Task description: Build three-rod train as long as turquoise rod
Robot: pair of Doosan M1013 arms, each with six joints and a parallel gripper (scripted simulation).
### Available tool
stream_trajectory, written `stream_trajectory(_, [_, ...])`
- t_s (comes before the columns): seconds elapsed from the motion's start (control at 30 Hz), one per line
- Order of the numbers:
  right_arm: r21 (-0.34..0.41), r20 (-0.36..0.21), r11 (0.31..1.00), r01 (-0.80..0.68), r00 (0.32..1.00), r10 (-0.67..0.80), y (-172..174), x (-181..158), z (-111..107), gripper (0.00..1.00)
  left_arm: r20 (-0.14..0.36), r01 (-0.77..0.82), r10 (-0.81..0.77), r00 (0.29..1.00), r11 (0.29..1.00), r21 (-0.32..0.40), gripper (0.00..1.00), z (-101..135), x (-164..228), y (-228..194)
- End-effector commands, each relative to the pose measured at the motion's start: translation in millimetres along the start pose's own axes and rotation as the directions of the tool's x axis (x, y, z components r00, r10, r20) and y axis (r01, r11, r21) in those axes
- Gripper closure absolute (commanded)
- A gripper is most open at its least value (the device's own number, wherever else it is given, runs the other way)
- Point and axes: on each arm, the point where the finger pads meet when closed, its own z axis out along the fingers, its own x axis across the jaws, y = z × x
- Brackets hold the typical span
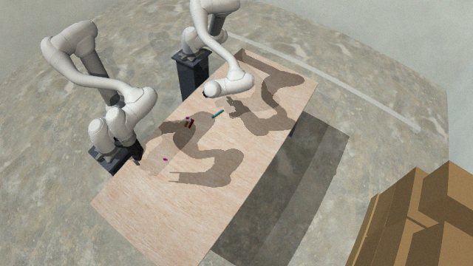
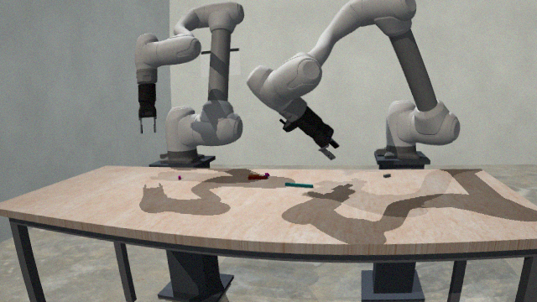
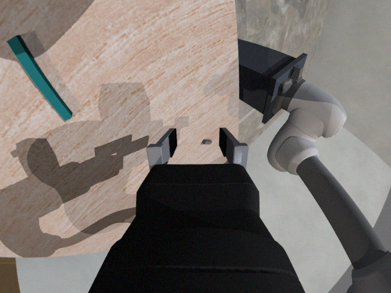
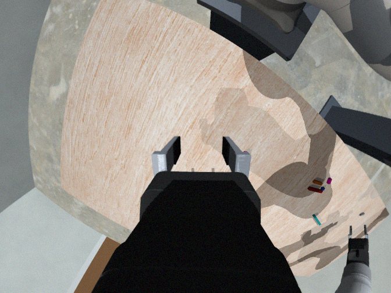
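The turquoise rod [image 1: 217, 114] [image 2: 299, 185] [image 3: 41, 80] [image 4: 316, 220] lies flat mid-table. The red rod [image 1: 191, 123] [image 4: 315, 189] and orange rod [image 1: 186, 124] [image 4: 317, 182] lie side by side with a gap. A small blue rod [image 4: 322, 188] is at the red rod's end, a magenta rod [image 1: 188, 117] [image 2: 267, 174] [image 4: 329, 181] close by. Another magenta rod [image 1: 165, 159] [image 2: 179, 178] lies apart. The grey rod [image 2: 387, 175] [image 3: 206, 142] [image 4: 362, 214] lies alone. My left gripper [image 3: 198, 136] [image 4: 358, 227] is open above the table, tilted. My right gripper [image 2: 148, 131] [image 4: 201, 145] is open, high and pointing down.
The wooden table [image 1: 148, 207] [image 2: 84, 201] carries broad arm shadows, darkening the red and orange rods. The arms' pedestals [image 1: 192, 74] [image 2: 396, 273] stand along one long edge. Cardboard boxes [image 1: 399, 207] stand on the floor away from the table.
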Motion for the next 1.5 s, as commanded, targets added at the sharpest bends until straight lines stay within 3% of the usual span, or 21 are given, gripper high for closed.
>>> stream_trajectory(0.0, [-0.001,0.0,1.0,0.0,1.0,0.0,0.3,-0.1,-0.3,0.0,0.002,0.001,-0.001,1.0,1.0,0.0,0.0,-0.9,0.3,0.5])
stream_trajectory(0.87, [0.007,-0.003,1.0,-0.021,1.0,0.021,-2.9,-4.9,0.5,0.0,0.002,0.001,-0.001,1.0,1.0,0.0,0.0,-0.9,0.3,0.5])
stream_trajectory(1.17, [0.035,-0.012,0.995,-0.091,0.996,0.091,-14.2,-20.7,2.9,0.0,0.002,0.001,-0.001,1.0,1.0,0.0,0.0,-0.9,0.3,0.5])
stream_trajectory(1.47, [0.106,-0.031,0.957,-0.27,0.961,0.274,-47.4,-58.5,8.3,0.0,0.002,0.001,-0.001,1.0,1.0,0.0,0.0,-0.9,0.3,0.5])
